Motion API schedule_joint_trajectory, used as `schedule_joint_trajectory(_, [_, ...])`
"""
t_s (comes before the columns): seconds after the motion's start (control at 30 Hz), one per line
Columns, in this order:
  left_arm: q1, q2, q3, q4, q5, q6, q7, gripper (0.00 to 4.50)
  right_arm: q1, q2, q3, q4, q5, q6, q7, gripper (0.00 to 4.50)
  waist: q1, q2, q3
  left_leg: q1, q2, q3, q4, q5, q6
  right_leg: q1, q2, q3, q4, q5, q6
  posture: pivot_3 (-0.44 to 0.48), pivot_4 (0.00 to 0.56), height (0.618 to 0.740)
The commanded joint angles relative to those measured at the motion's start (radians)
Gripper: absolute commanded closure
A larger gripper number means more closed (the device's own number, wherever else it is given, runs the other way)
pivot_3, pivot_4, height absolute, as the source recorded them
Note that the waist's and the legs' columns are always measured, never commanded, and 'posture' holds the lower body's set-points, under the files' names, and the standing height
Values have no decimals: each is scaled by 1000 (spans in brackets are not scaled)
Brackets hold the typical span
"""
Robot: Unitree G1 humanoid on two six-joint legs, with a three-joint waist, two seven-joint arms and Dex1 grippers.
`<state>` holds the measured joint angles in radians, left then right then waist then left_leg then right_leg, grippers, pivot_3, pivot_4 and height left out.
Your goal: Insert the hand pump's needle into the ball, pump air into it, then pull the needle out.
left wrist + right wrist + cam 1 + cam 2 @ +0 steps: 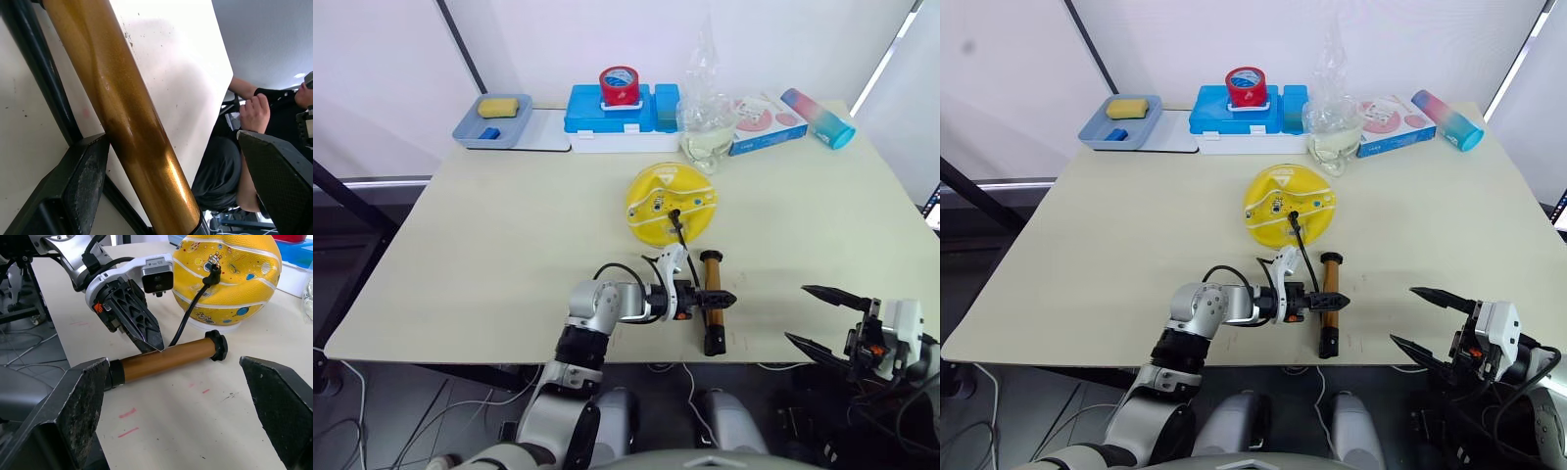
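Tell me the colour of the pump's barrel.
Metallic gold-bronze, with black ends. The pump shows best in the right wrist view.

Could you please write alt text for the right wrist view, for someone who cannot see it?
The left gripper reaches down onto the gold hand pump lying on the table. The pump's hose runs up to the needle set in the yellow ball behind.
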<state>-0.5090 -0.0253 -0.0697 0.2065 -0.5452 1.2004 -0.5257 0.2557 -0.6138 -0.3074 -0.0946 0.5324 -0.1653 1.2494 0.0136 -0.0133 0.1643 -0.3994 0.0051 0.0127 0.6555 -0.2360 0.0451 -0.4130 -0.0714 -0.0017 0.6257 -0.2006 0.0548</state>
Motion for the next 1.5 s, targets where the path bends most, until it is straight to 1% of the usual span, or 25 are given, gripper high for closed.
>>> schedule_joint_trajectory(0.03, [0, -3, -4, 5, -7, 23, 7, 1452, -7, 3, 1, -3, 11, -16, 0, 0, 0, 0, 0, 0, 0, 0, 0, 0, 0, 0, 0, 0, 0, 0, 0, 0, 150, 739])
schedule_joint_trajectory(0.13, [2, -2, -7, 12, -1, 21, 11, 2696, -8, 3, 5, 4, 11, -21, 1, 0, 0, 0, 0, 0, 0, 0, 0, 0, 0, 0, 0, 0, 0, 0, 0, 0, 150, 739])
schedule_joint_trajectory(0.17, [2, -1, -7, 15, 1, 18, 12, 3206, -8, 2, 7, 6, 10, -23, 1, 0, 0, 0, 0, 0, 0, 0, 0, 0, 0, 0, 0, 0, 0, 0, 0, 0, 150, 739])
schedule_joint_trajectory(0.2, [2, 0, -7, 18, 1, 17, 13, 3479, -9, 2, 8, 8, 10, -24, 2, 0, 0, 0, 0, 0, 0, 0, 0, 0, 0, 0, 0, 0, 0, 0, 0, 0, 150, 739])
schedule_joint_trajectory(0.4, [6, 3, 4, 13, -9, 20, 15, 3485, -12, 2, 15, 10, 10, -28, -1, 0, -1, 0, 0, 0, 0, 0, 0, 0, 0, 0, 0, 0, 0, 0, 0, 0, 150, 739])
schedule_joint_trajectory(0.57, [7, 7, 19, -30, -41, 32, -5, 3485, -16, 2, 14, -4, 28, -10, -8, 0, 0, 0, 0, 0, 0, 0, 0, 0, 0, 0, 0, 0, 0, 0, 0, 0, 150, 739])
schedule_joint_trajectory(0.67, [15, 35, -12, -85, -52, 34, -41, 3485, -17, 1, 12, -31, 58, 25, -19, 0, -1, 0, 0, 0, 0, 0, 0, 0, 0, 0, 0, 0, 0, 0, 0, 0, 150, 739])
schedule_joint_trajectory(0.7, [25, 60, -38, -128, -55, 15, -76, 3485, -16, 1, 13, -51, 77, 50, -28, 0, -1, 0, 0, 0, 0, 0, 0, 0, 0, 0, 0, 0, 0, 0, 0, 0, 150, 739])
schedule_joint_trajectory(0.77, [40, 90, -53, -183, -79, 10, -120, 3485, -15, 1, 15, -83, 103, 88, -41, 0, -2, 0, 0, 0, 1, 0, 0, 0, 0, 0, 0, 0, 0, 0, 0, 0, 150, 739])
schedule_joint_trajectory(0.8, [52, 115, -71, -218, -75, -35, -158, 3485, -17, 2, 16, -97, 112, 103, -51, 0, -1, 0, 0, 0, 2, 0, 0, 0, 0, 0, 0, 0, 0, 0, -1, 0, 150, 739])
schedule_joint_trajectory(0.83, [59, 130, -75, -238, -80, -46, -175, 3485, -18, 4, 16, -109, 118, 117, -60, 0, -1, 0, 0, 0, 2, 0, 0, 0, 0, 0, 0, 0, 0, 0, -1, 0, 150, 739])
schedule_joint_trajectory(0.9, [73, 187, -122, -281, -62, -109, -240, 3485, -21, 11, 14, -135, 141, 152, -84, 0, 0, 0, 0, 0, 2, 0, 0, 0, 0, 0, 0, 0, 0, 1, -2, 0, 150, 739])
schedule_joint_trajectory(1.0, [88, 244, -171, -299, -28, -188, -287, 3485, -35, 14, 13, -180, 177, 212, -124, 0, 0, 0, 0, 0, 2, 0, 0, 0, 0, 0, -1, 1, 0, 1, -2, 0, 150, 739])
schedule_joint_trajectory(1.1, [128, 290, -198, -298, 32, -400, -372, 3485, -51, -1, 20, -218, 223, 317, -173, 0, -1, 0, 0, 0, 2, 0, 0, 0, 0, -1, -1, 1, 0, 1, -2, 0, 150, 739])
schedule_joint_trajectory(1.17, [147, 307, -200, -290, 56, -510, -420, 3485, -69, -5, 19, -245, 262, 387, -212, 0, 1, 0, 0, -1, 3, 1, 0, 0, 0, -1, -1, 1, 0, 2, -4, 0, 150, 739])
schedule_joint_trajectory(1.23, [157, 308, -189, -276, 57, -564, -441, 3485, -87, -3, 19, -271, 297, 440, -242, 0, 1, 0, 0, -1, 3, 1, 0, 0, 0, -2, -1, 2, 0, 2, -4, 0, 150, 739])
schedule_joint_trajectory(1.27, [164, 313, -191, -268, 69, -624, -469, 3485, -97, -5, 24, -283, 309, 467, -256, 0, 1, 0, 0, -1, 3, 1, 0, 0, 0, -2, -1, 2, 0, 2, -4, 0, 150, 739])
schedule_joint_trajectory(1.37, [173, 317, -180, -236, 64, -719, -529, 3485, -131, -20, 54, -295, 290, 517, -274, 0, 1, 0, 0, -2, 3, 1, 0, 0, 0, -2, -1, 2, 0, 1, -2, 0, 150, 739])
schedule_joint_trajectory(1.5, [177, 341, -198, -143, 141, -970, -643, 3485, -207, -22, 95, -302, 302, 607, -328, 0, -1, 0, 0, -2, 3, 2, 0, 0, 0, -3, 0, 2, 0, 1, -3, 0, 150, 739])
